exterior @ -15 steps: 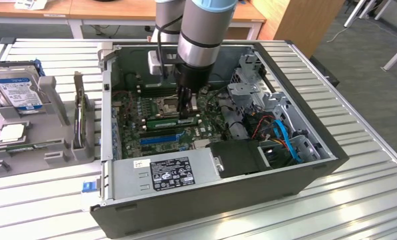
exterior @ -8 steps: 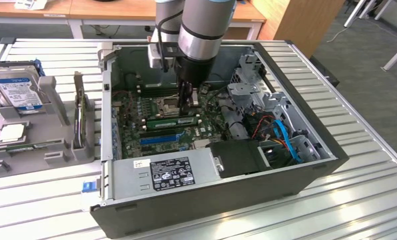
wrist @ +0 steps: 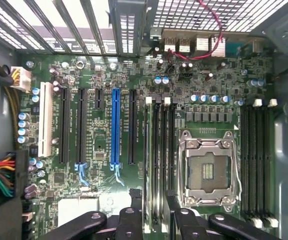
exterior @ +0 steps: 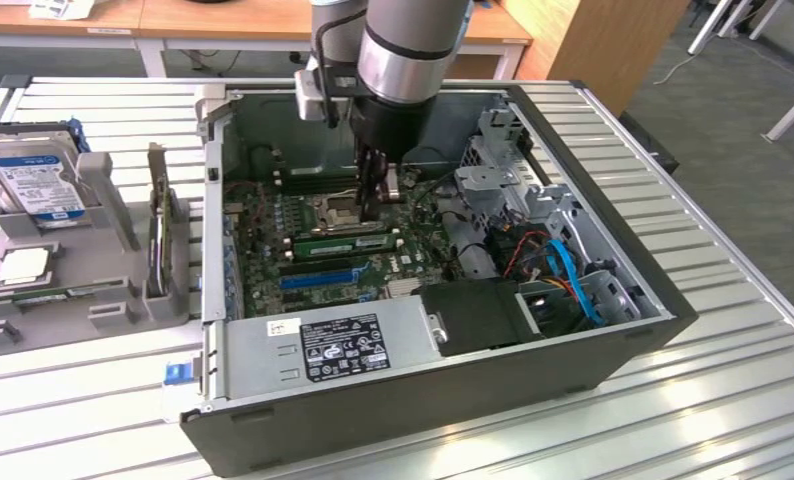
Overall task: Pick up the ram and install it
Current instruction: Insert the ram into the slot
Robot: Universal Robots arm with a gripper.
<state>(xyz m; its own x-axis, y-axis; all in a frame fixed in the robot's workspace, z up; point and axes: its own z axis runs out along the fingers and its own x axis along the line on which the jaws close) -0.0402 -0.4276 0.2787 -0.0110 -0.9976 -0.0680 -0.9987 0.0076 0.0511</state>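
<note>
The ram (exterior: 348, 241) is a long green stick standing on edge in a memory slot beside the processor socket (exterior: 336, 208), inside the open computer case (exterior: 611, 300). My gripper (exterior: 374, 212) hangs just above it, jaws open and holding nothing. In the wrist view the ram (wrist: 147, 165) shows edge-on as a thin pale strip in the leftmost of four black slots. My gripper (wrist: 154, 202) straddles that slot group, with one black finger (wrist: 135, 200) on each side and a clear gap between them.
The empty processor socket (wrist: 207, 167) lies between two banks of memory slots (wrist: 256, 160). A blue expansion slot (wrist: 115, 127) and black ones run alongside. The power supply (exterior: 337, 345) and blue cables (exterior: 577, 280) crowd the case. A hard drive (exterior: 37, 180) and a processor chip (exterior: 24, 265) rest on a grey fixture.
</note>
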